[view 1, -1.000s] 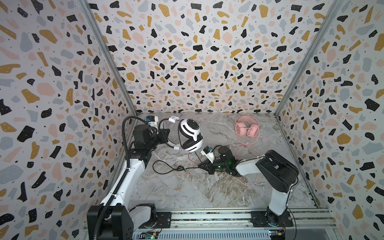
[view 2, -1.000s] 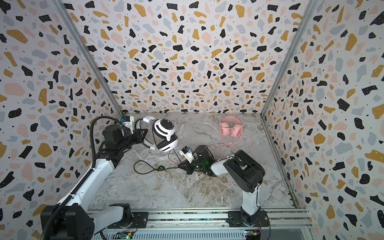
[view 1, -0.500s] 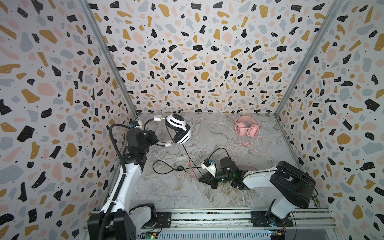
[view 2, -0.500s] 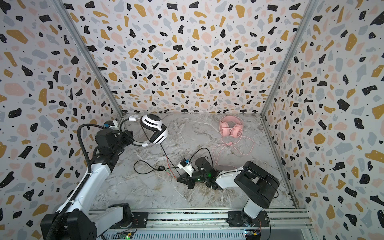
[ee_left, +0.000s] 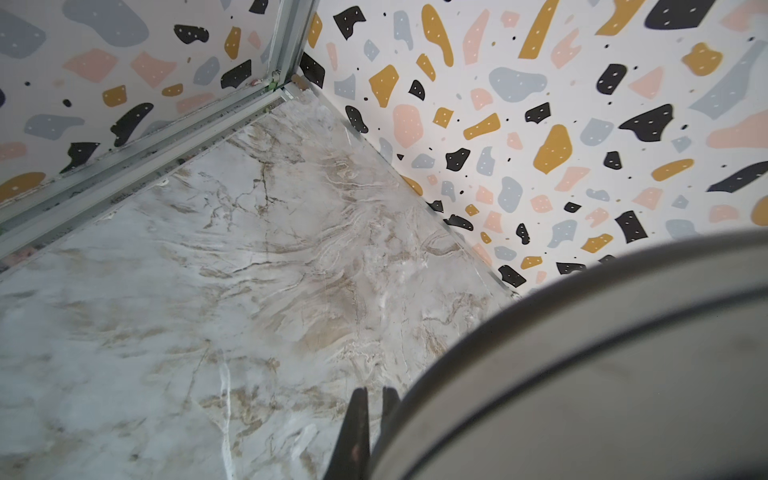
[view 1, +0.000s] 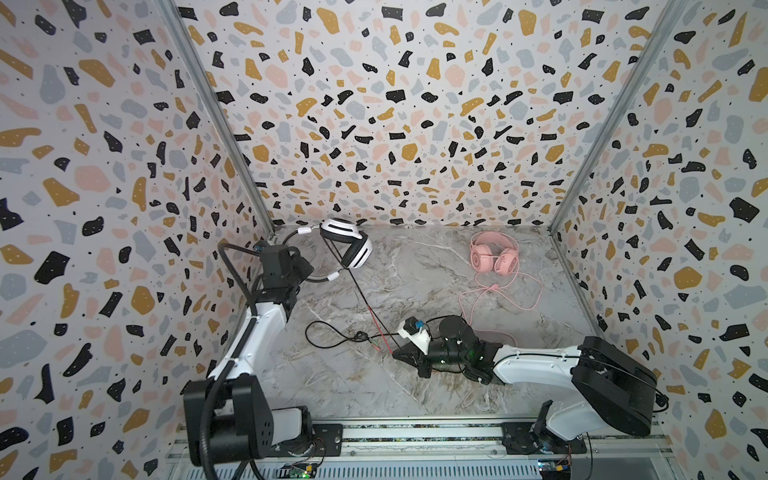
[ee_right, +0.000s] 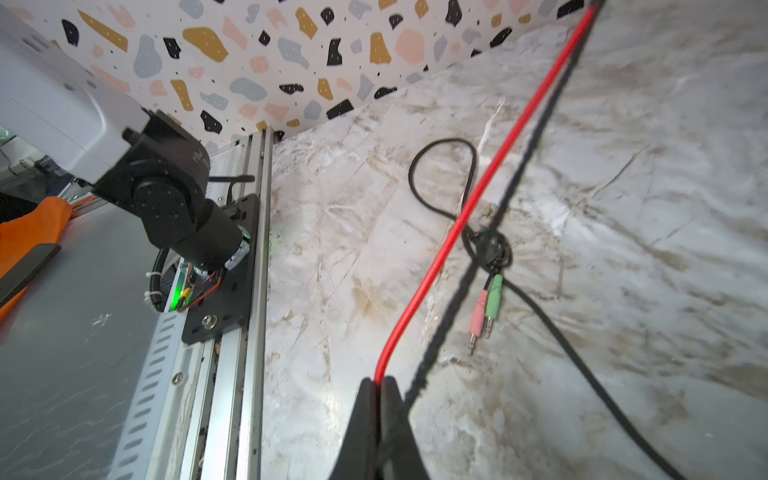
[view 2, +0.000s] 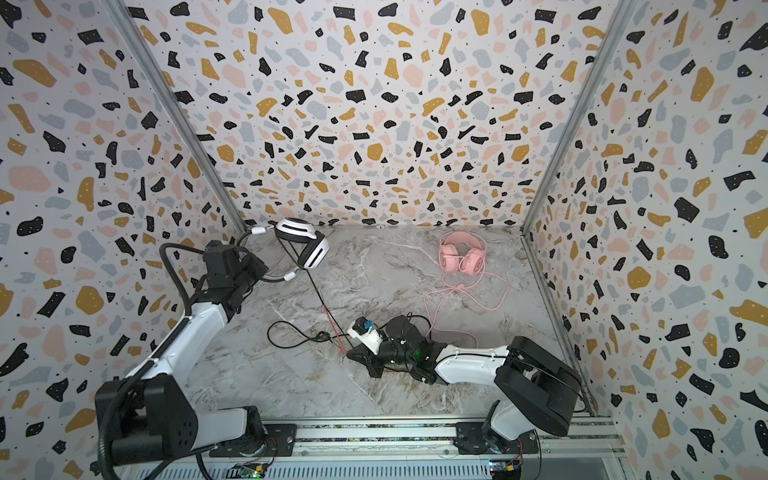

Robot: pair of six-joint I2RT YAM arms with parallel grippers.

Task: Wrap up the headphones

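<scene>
The white headphones [view 1: 348, 246] [view 2: 305, 245] with black stripes hang off the floor near the back left corner. My left gripper [view 1: 308, 271] [view 2: 261, 271] is shut on their thin black headband [view 1: 319, 279], which fills the left wrist view as a blurred grey band [ee_left: 582, 353] beside the fingertips [ee_left: 360, 399]. Their black and red cable [view 1: 365, 307] [view 2: 322, 303] runs taut down to my right gripper [view 1: 395, 355] [view 2: 350, 355] [ee_right: 378, 380], low over the floor and shut on the red cable [ee_right: 478, 199]. The pink headphones [view 1: 492, 257] [view 2: 461, 257] lie at the back right.
Loose black cable [view 1: 328, 338] loops on the marble floor [view 1: 415, 266], ending in pink and green plugs [ee_right: 484, 307]. The pink cable [view 1: 498, 291] trails toward my right wrist. Patterned walls close three sides; a metal rail [view 1: 415, 432] runs along the front.
My left arm has carried the white headphones back and left toward the corner. My right gripper has moved forward and higher with the cable, which now stretches straight between them.
</scene>
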